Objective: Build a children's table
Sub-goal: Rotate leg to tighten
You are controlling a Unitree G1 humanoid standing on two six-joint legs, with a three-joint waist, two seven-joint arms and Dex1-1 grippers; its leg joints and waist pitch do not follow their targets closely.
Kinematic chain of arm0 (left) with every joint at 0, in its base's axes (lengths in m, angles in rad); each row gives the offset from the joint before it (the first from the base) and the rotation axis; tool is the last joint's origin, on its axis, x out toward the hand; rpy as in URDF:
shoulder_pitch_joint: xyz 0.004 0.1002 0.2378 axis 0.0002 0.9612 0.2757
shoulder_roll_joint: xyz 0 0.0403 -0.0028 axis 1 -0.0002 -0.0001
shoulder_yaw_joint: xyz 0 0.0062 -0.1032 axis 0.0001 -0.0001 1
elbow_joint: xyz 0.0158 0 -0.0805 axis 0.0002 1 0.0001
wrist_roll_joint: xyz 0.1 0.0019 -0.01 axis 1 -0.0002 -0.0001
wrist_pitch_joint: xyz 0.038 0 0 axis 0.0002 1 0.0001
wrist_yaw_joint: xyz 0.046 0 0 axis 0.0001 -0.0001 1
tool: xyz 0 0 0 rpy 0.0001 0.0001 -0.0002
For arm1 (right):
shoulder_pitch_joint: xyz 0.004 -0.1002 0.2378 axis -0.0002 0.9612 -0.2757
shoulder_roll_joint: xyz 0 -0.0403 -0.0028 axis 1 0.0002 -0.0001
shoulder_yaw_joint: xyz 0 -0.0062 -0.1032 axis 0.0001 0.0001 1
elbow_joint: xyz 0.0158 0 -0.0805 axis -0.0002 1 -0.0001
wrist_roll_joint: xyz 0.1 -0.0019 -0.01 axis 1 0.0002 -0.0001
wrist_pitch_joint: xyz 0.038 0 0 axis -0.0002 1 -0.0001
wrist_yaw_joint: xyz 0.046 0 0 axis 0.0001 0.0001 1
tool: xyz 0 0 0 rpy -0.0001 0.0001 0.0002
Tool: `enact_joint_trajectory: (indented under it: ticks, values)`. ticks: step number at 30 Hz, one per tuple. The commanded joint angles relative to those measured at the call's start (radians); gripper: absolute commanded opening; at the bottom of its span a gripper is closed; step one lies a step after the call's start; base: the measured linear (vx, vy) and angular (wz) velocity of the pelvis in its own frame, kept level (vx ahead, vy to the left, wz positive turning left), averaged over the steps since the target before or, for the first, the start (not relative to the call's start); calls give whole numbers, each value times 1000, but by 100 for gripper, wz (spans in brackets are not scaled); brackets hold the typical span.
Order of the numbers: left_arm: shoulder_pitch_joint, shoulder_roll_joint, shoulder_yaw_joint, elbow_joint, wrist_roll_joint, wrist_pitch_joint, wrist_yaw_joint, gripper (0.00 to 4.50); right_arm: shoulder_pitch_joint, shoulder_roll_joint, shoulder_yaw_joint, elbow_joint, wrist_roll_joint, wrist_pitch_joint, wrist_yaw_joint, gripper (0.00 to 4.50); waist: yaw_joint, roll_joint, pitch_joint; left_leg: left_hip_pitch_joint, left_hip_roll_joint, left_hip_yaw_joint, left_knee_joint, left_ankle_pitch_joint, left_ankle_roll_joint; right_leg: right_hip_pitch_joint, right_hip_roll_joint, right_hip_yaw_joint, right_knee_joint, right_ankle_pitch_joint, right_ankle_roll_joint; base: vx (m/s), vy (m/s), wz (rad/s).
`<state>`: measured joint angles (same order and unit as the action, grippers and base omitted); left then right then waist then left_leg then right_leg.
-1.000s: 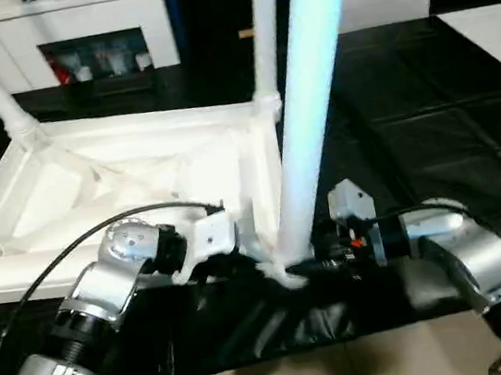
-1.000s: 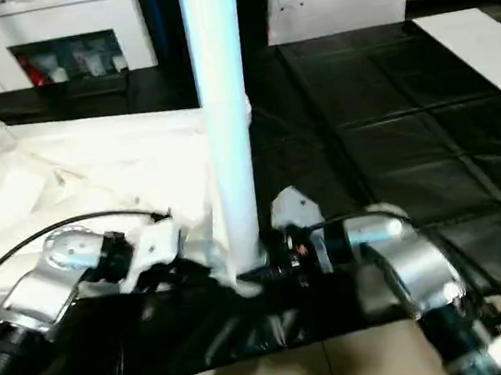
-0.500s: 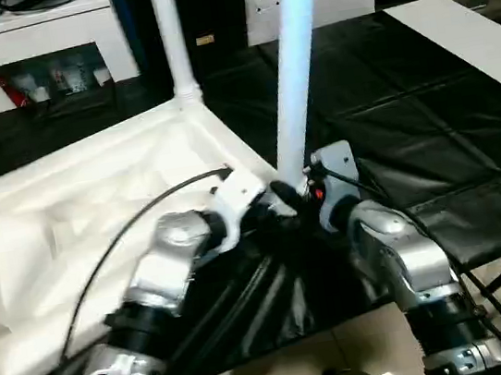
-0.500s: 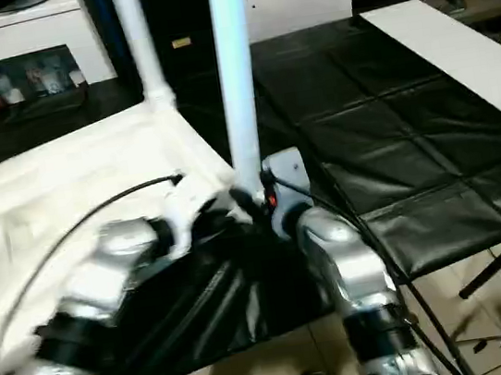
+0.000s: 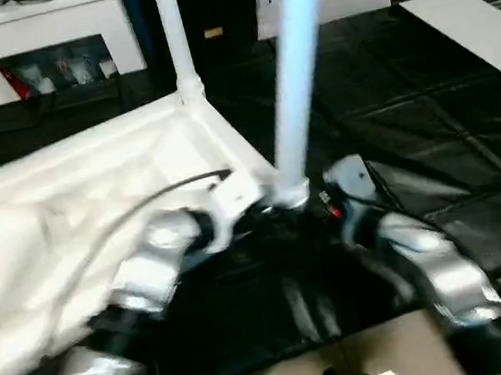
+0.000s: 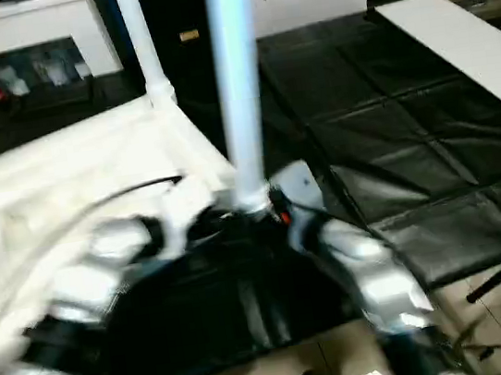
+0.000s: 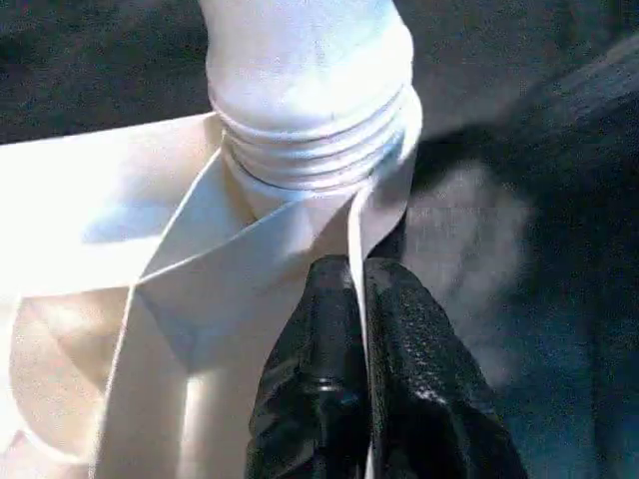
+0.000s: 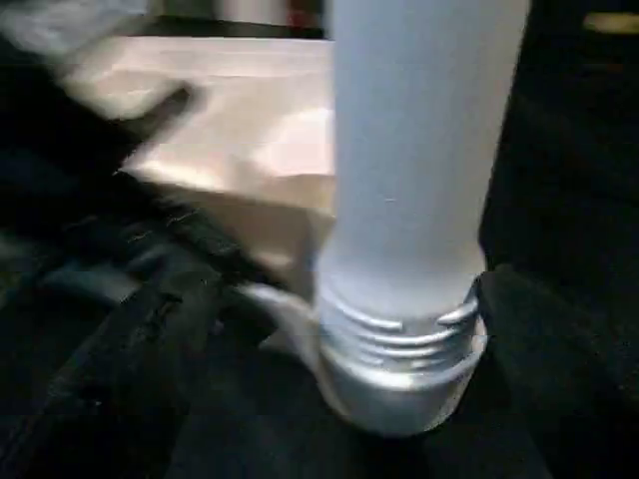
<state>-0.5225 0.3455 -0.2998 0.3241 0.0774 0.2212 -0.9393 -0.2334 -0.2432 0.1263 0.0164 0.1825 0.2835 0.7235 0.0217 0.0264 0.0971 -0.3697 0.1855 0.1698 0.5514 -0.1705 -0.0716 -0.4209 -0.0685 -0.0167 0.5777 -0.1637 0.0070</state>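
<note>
You had the white plastic rectangular tabletop (image 5: 93, 196) lying underside up on the black-covered table, one long white tapered tube leg (image 5: 176, 39) standing in its far corner socket. A second leg (image 5: 296, 78) stood in the near socket, threads still exposed. Your left tool (image 7: 361, 329) was pinched shut on the thin rim beside that socket. Your right tool sat beside the leg; it was partly open; whether it was opening further could not be told. Judged light, stiff, smooth and slippery: grip the leg low, near the threads. No legible writing was found.
</note>
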Motion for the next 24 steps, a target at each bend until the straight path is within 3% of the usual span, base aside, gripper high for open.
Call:
enact_joint_trajectory:
  ticks: [1,4,7,13,15,18,24]
  values:
    - [14,32,-52,21,-6,-78,-105,0,-5,-34,4,-36,49,18,104,444,8,-7,-70,1,29,-1,-49,-177,87,55,-49,28,-59,-167,-214,0,0,0]
    - [11,77,-50,37,-51,-138,-242,0,-16,-119,14,-38,76,18,223,444,14,-7,-74,1,28,4,-41,-124,97,62,-44,27,-42,-29,-268,0,0,0]
    - [3,99,-51,44,-79,-164,-327,0,-29,-168,33,-28,71,1,294,444,24,-9,-75,7,30,9,-38,-121,107,61,-44,28,-39,-16,-289,0,0,0]
    - [-31,136,-89,79,-113,-241,-483,0,-87,-243,90,22,64,-18,436,444,42,-6,-71,15,39,9,-43,-189,67,56,-50,27,-47,-167,-272,0,0,0]
    - [-43,139,-99,86,-116,-261,-511,0,-114,-255,120,42,45,-39,475,444,46,-13,-74,18,38,11,-41,-197,61,54,-49,28,-47,-181,-267,0,0,0]
    - [-56,139,-103,103,-113,-285,-536,0,-136,-261,147,64,31,-57,511,444,54,-13,-76,15,39,10,-39,-181,57,55,-51,30,-44,-187,-258,0,0,0]
    - [-67,138,-106,126,-110,-314,-560,0,-165,-249,174,99,27,-68,542,398,62,-17,-76,11,36,9,-36,-182,52,54,-51,30,-42,-206,-248,0,0,0]
